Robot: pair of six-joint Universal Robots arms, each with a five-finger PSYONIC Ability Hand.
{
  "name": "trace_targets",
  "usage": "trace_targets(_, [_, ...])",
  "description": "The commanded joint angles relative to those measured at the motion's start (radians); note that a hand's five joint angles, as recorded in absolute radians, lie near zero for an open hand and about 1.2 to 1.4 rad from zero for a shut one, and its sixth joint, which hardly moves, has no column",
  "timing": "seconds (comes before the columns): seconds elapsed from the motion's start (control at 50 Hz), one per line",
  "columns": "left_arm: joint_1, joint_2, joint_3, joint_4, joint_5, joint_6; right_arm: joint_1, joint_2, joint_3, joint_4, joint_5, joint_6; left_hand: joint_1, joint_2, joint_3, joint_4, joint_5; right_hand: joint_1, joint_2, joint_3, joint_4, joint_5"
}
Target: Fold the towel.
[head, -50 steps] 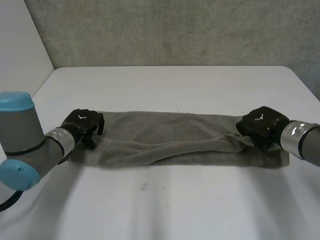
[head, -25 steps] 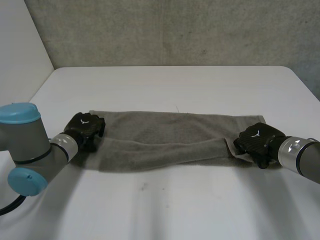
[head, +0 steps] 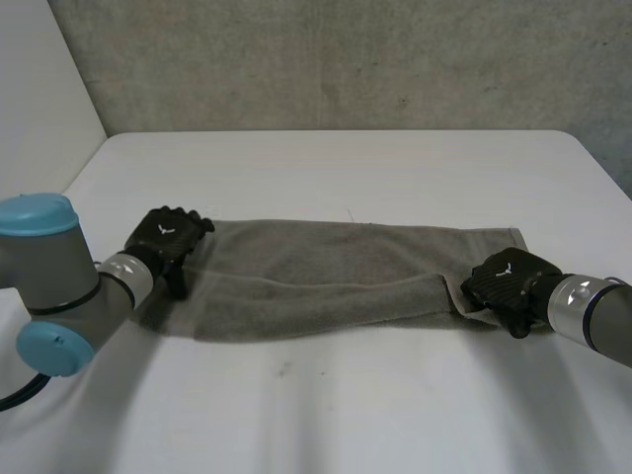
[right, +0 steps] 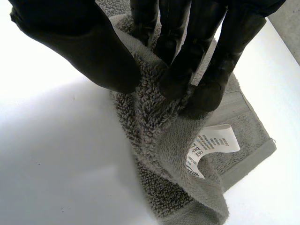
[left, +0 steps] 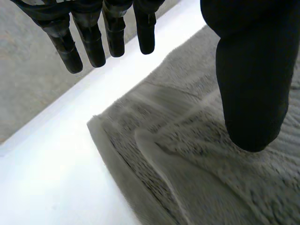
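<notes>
Towel lies lengthwise on the white table, its near edge doubled over. The right hand pinches the end beside the care label. The left hand hangs released, seemingly touching nothing, so a one-sided pull could skew the fold toward the far edge.

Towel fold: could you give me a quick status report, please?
Left hand open, over left end of towel. Right hand pinching a raised fold at right end. Near edge partly folded over. Nothing blocking.

The grey terry towel lies stretched sideways across the white table, apparently folded lengthwise, its white label showing at the right end.
</notes>
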Motion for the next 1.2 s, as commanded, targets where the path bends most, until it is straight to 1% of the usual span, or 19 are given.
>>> trace_targets(0.02, [0.0, 0.005, 0.004, 0.001, -0.001, 0.003, -0.005, 0.003, 0.0, -0.001, -0.001, 0.0, 0.153, 0.16, 0.159, 0.156, 0.164, 0.059, 0.063, 0.057, 0.056, 0.04])
trace_targets(0.04, [0.0, 0.005, 0.004, 0.001, -0.001, 0.003, -0.005, 0.003, 0.0, -0.002, -0.001, 0.0, 0.154, 0.16, 0.16, 0.157, 0.164, 0.059, 0.063, 0.057, 0.056, 0.04])
trace_targets(0.06, [0.0, -0.006, 0.007, 0.001, -0.001, 0.004, -0.005, 0.004, 0.0, -0.002, -0.001, 0.0, 0.227, 0.233, 0.233, 0.23, 0.237, 0.059, 0.063, 0.057, 0.056, 0.04])
trace_targets(0.1, [0.0, -0.021, 0.01, 0.001, -0.001, 0.004, -0.005, 0.007, 0.0, -0.002, -0.001, 0.0, 0.271, 0.277, 0.277, 0.274, 0.281, 0.059, 0.063, 0.057, 0.056, 0.04])
trace_targets(0.46, [0.005, -0.104, 0.072, -0.002, -0.019, 0.009, -0.007, 0.017, 0.001, -0.002, -0.001, -0.001, 0.365, 0.372, 0.371, 0.368, 0.376, 0.059, 0.063, 0.057, 0.056, 0.04])
trace_targets(0.48, [0.005, -0.106, 0.073, -0.002, -0.023, 0.01, -0.007, 0.017, 0.003, -0.002, -0.001, -0.004, 0.418, 0.424, 0.424, 0.421, 0.428, 0.059, 0.063, 0.057, 0.056, 0.04])
trace_targets(0.5, [0.005, -0.106, 0.073, -0.002, -0.024, 0.01, -0.007, 0.017, 0.003, -0.003, 0.001, -0.007, 0.537, 0.544, 0.543, 0.54, 0.548, 0.059, 0.063, 0.057, 0.056, 0.04])
trace_targets(0.52, [0.005, -0.106, 0.073, -0.002, -0.024, 0.01, -0.007, 0.017, 0.003, -0.003, 0.001, -0.007, 0.538, 0.545, 0.545, 0.542, 0.549, 0.059, 0.063, 0.057, 0.056, 0.04])
trace_targets(0.56, [0.005, -0.106, 0.073, -0.002, -0.024, 0.012, -0.007, 0.023, 0.003, -0.003, 0.001, -0.009, 0.79, 0.796, 0.796, 0.793, 0.8, 0.059, 0.063, 0.057, 0.056, 0.04])
trace_targets(0.62, [0.005, -0.106, 0.075, -0.004, -0.024, 0.012, -0.007, 0.024, -0.003, -0.006, 0.006, -0.009, 0.87, 0.877, 0.876, 0.873, 0.881, 0.059, 0.063, 0.057, 0.056, 0.04])
trace_targets(0.66, [0.005, -0.106, 0.073, -0.007, -0.024, 0.013, -0.009, 0.024, -0.006, -0.012, 0.006, -0.009, 1.095, 1.101, 1.101, 1.098, 1.105, 0.059, 0.063, 0.057, 0.056, 0.04])
trace_targets(0.7, [0.005, -0.103, 0.072, -0.007, -0.024, 0.013, -0.013, 0.024, -0.009, -0.018, 0.006, -0.009, 1.116, 1.123, 1.122, 1.119, 1.127, 0.059, 0.063, 0.057, 0.056, 0.04])
trace_targets(0.92, [0.009, -0.063, 0.079, -0.001, -0.025, 0.012, -0.027, 0.033, -0.104, -0.1, 0.009, 0.043, 1.116, 1.123, 1.123, 1.12, 1.127, 0.059, 0.063, 0.057, 0.056, 0.04])
trace_targets(1.04, [0.016, -0.058, 0.09, -0.002, -0.05, 0.01, -0.024, 0.07, -0.175, -0.104, 0.018, 0.063, 1.116, 1.123, 1.123, 1.12, 1.127, 0.059, 0.063, 0.057, 0.056, 0.04])
trace_targets(1.12, [0.019, -0.058, 0.078, 0.004, -0.053, 0.003, -0.024, 0.08, -0.17, -0.103, 0.015, 0.066, 1.116, 1.123, 1.123, 1.12, 1.127, 0.059, 0.063, 0.057, 0.056, 0.04])
trace_targets(1.14, [0.019, -0.058, 0.073, 0.003, -0.053, 0.006, -0.024, 0.08, -0.17, -0.103, 0.015, 0.066, 0.579, 0.586, 0.585, 0.582, 0.589, 0.059, 0.063, 0.057, 0.056, 0.04])
trace_targets(1.16, [0.019, -0.058, 0.073, 0.003, -0.053, 0.006, -0.024, 0.081, -0.161, -0.104, 0.012, 0.065, 0.574, 0.58, 0.58, 0.577, 0.584, 0.059, 0.063, 0.057, 0.056, 0.04])
trace_targets(1.18, [0.019, -0.06, 0.07, 0.003, -0.053, 0.006, -0.024, 0.081, -0.161, -0.104, 0.012, 0.065, 0.446, 0.452, 0.452, 0.449, 0.456, 0.059, 0.063, 0.057, 0.056, 0.04])
trace_targets(1.2, [0.019, -0.061, 0.072, 0.003, -0.053, 0.007, -0.024, 0.086, -0.155, -0.104, 0.01, 0.065, 0.456, 0.463, 0.462, 0.459, 0.466, 0.059, 0.063, 0.057, 0.056, 0.04])
